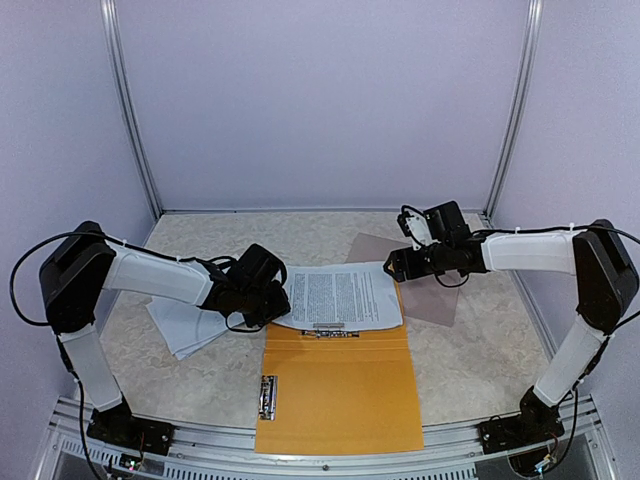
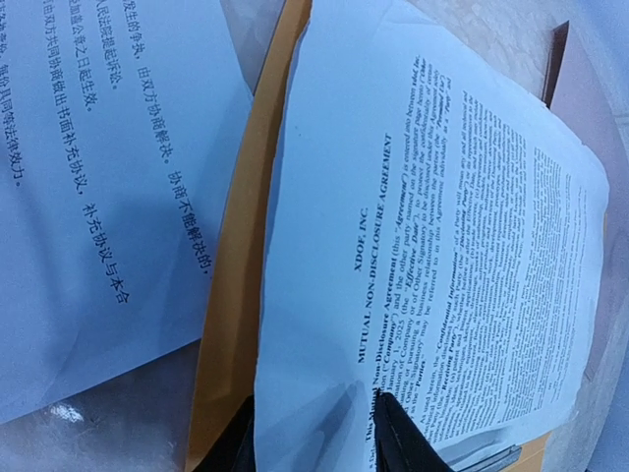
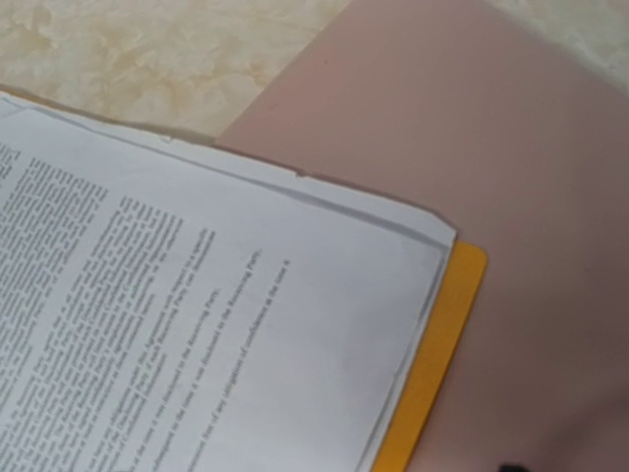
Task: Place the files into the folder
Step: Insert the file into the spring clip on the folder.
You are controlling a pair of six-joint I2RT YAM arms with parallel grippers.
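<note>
Top view, folder: orange folder [image 1: 340,400] lies open and flat between the arm bases, with a metal clip [image 1: 268,397] at its left edge.
Top view, files: one printed set of files [image 1: 340,295] rests on the folder's far half. The loose sheets [image 1: 185,325] lie on the table [image 1: 200,240] left of the folder, under the left arm.
Top view, left gripper [image 1: 270,300]: low at the set's left edge.
Top view, right gripper [image 1: 397,265]: over the set's far right corner, jaws apart, nothing in them. A taupe cover [image 1: 430,295] lies just beside it.
Left wrist, fingers [image 2: 398,442]: one dark finger lies on top of the set's edge, with a dark shape beneath the paper. Pinching or let go, cannot tell.
Left wrist, loose sheets: a page of Chinese print [image 2: 108,197] sits beside the folder, off the orange.
Right wrist, corner: the set's corner nearly meets the folder's orange corner [image 3: 442,344], which pokes out past it. Taupe cover beyond. Own fingers hardly in frame.
Progress (judged): one set placed, roughly squared. The loose sheets are yet to go in, and the folder is not closed.
</note>
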